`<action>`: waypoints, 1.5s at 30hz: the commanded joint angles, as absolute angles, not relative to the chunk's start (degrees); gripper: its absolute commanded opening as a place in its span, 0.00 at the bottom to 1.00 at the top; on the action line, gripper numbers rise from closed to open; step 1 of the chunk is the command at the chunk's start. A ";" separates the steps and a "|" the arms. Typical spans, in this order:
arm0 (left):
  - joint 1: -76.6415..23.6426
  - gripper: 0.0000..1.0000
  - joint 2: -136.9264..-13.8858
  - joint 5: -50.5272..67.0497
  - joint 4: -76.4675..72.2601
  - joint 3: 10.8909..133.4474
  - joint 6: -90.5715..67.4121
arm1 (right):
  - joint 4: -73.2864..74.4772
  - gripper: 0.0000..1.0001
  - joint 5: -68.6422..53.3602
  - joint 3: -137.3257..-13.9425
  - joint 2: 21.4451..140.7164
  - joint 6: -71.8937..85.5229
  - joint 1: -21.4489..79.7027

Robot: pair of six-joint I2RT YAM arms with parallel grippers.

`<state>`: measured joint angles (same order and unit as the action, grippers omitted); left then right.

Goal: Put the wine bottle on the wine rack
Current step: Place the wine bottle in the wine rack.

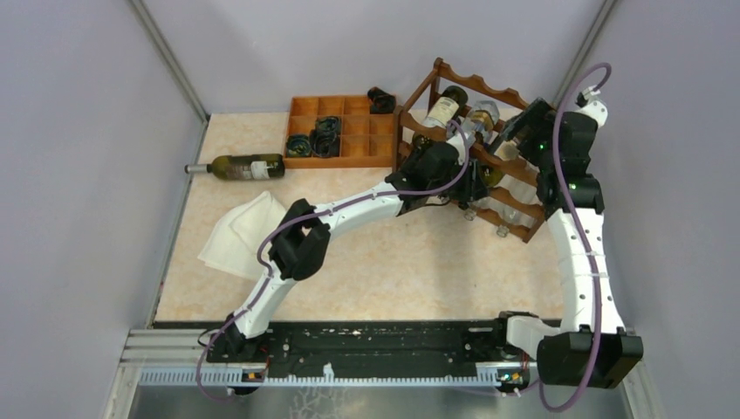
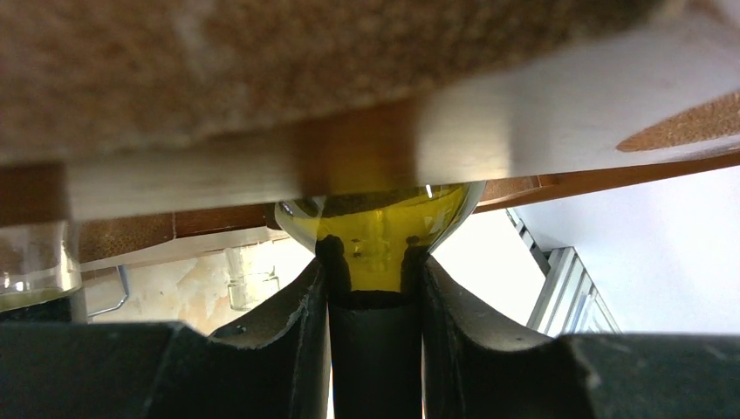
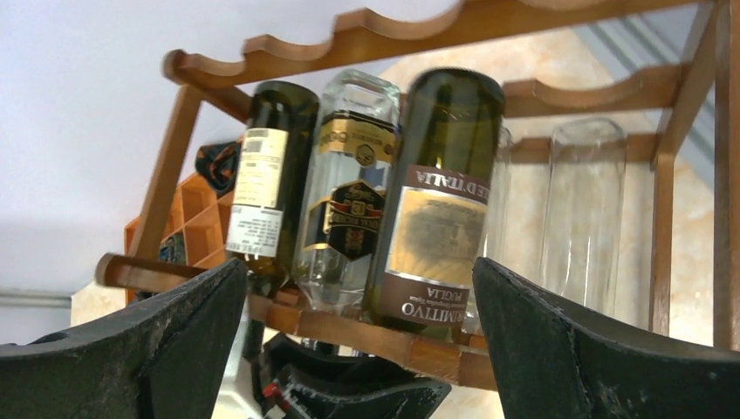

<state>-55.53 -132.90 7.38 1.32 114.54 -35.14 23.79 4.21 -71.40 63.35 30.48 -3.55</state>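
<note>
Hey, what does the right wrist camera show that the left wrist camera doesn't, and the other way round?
Only the right wrist view: three labelled bottles lying side by side on the wine rack, namely a dark bottle, a clear bottle and a green bottle, plus the orange tray behind and the open right end effector.
Only the left wrist view: the left end effector shut on the neck of a yellow-green bottle, close under a rail.
Both: the wooden rack and glass bottles.
</note>
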 commanded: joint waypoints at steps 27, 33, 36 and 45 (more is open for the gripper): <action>-55.02 0.00 -135.72 5.28 -5.01 122.92 -35.86 | 25.92 0.93 -5.38 -80.40 81.18 36.88 -12.10; -54.93 0.00 -136.54 5.23 -5.17 124.16 -36.02 | 27.00 0.91 -6.71 -83.38 85.39 35.15 -12.48; -54.85 0.00 -136.81 4.92 -5.36 124.45 -36.16 | 28.42 0.89 -7.01 -85.96 87.93 33.36 -12.48; -54.36 0.00 -137.99 4.38 -5.41 125.71 -37.54 | 32.72 0.89 -6.44 -91.98 93.38 30.47 -12.47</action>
